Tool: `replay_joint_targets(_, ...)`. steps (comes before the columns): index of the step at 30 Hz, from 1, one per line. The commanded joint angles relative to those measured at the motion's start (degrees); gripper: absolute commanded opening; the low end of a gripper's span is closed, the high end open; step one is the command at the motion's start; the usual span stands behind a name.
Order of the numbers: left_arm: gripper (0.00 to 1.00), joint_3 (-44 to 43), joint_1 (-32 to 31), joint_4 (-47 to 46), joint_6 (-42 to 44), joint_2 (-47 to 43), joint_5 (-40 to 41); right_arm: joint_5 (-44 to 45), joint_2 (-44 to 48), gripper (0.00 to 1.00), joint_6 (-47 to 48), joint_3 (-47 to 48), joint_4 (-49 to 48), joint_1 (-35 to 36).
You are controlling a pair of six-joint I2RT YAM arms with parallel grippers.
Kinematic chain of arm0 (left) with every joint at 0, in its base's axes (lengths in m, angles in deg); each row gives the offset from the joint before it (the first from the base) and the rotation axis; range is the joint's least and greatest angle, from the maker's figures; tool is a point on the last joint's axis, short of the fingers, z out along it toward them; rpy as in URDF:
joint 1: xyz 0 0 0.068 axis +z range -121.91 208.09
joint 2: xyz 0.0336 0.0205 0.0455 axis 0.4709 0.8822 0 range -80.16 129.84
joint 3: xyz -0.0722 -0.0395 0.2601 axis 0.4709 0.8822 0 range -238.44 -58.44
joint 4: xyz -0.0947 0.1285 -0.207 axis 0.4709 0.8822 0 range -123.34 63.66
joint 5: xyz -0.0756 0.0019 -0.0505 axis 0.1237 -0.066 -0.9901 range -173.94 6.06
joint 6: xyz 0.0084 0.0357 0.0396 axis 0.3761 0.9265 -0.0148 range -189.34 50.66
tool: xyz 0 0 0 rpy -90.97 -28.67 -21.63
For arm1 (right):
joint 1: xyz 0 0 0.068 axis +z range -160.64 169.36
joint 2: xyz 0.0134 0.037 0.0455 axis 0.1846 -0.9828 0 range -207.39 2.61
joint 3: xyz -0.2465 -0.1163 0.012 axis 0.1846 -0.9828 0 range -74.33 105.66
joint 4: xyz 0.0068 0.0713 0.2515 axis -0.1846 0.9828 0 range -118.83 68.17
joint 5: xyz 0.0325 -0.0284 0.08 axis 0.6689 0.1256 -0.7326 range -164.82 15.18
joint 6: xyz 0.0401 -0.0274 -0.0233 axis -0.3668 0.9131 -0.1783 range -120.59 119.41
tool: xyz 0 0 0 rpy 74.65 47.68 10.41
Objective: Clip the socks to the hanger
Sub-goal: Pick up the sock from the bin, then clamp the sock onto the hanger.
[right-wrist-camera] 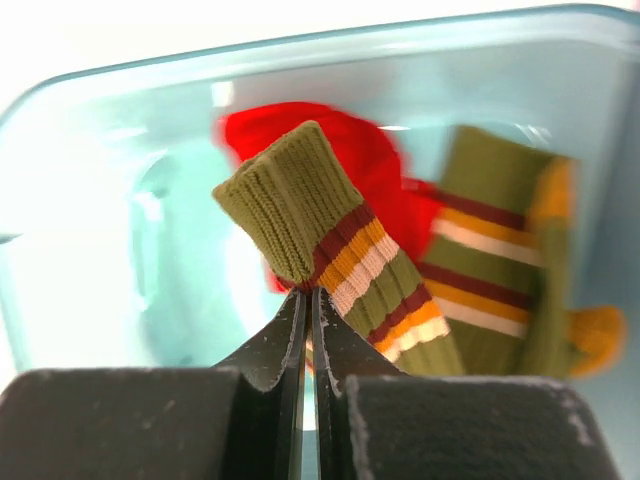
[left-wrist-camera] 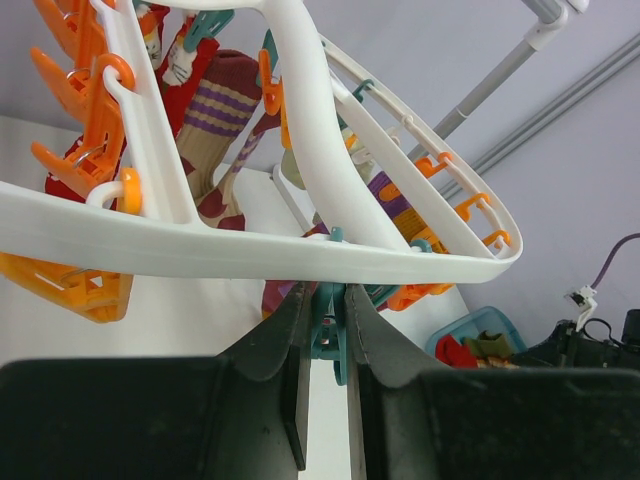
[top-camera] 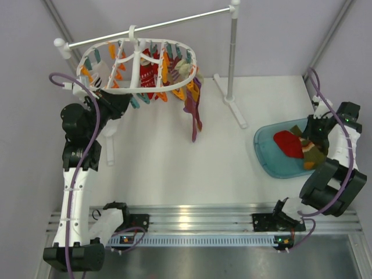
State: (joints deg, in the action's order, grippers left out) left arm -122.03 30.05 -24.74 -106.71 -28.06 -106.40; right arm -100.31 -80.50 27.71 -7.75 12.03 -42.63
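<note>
Hanger [top-camera: 137, 70]: one, upper left of top view, on white stand [top-camera: 174, 23]
Bin [top-camera: 263, 158]: one, right side; holds two striped socks [right-wrist-camera: 500, 250], one red sock [right-wrist-camera: 350, 150]
Left gripper [left-wrist-camera: 325, 295]: pinching one teal clip [left-wrist-camera: 328, 328] under the rim
Right gripper [right-wrist-camera: 308, 300]: pressed together on one striped cuff

A white table [top-camera: 174, 168] is backed by pale lilac-grey walls [top-camera: 279, 35] with metal corner struts [top-camera: 329, 35]. A white rod-and-pole stand [top-camera: 232, 58] rises at the back. Light glares off the aluminium rail [top-camera: 197, 216] along the table's near edge.
</note>
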Motion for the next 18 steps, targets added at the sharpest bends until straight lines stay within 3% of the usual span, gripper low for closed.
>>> replay_joint_targets(1, 0.00, 0.0, 0.3, -2.4, -0.6, -0.9, 0.8, -13.4, 5.3, 0.00, 4.2, 1.8, 5.9, 0.0)
replay_joint_targets(11, 0.00, 0.1, 0.4, -3.2, -1.2, -0.9, 0.0, -37.5, 13.2, 0.00, 2.8, 13.9, 13.0, 1.9)
replay_joint_targets(15, 0.00, -0.1, 0.3, -3.3, -1.6, -0.9, -0.3, -41.4, 16.9, 0.00, -5.2, 15.9, 6.6, 6.4)
replay_joint_targets(18, 0.00, -0.1, 0.4, -3.5, -1.8, -0.9, -0.3, -39.0, 20.3, 0.00, -14.0, 15.2, -2.1, 16.2)
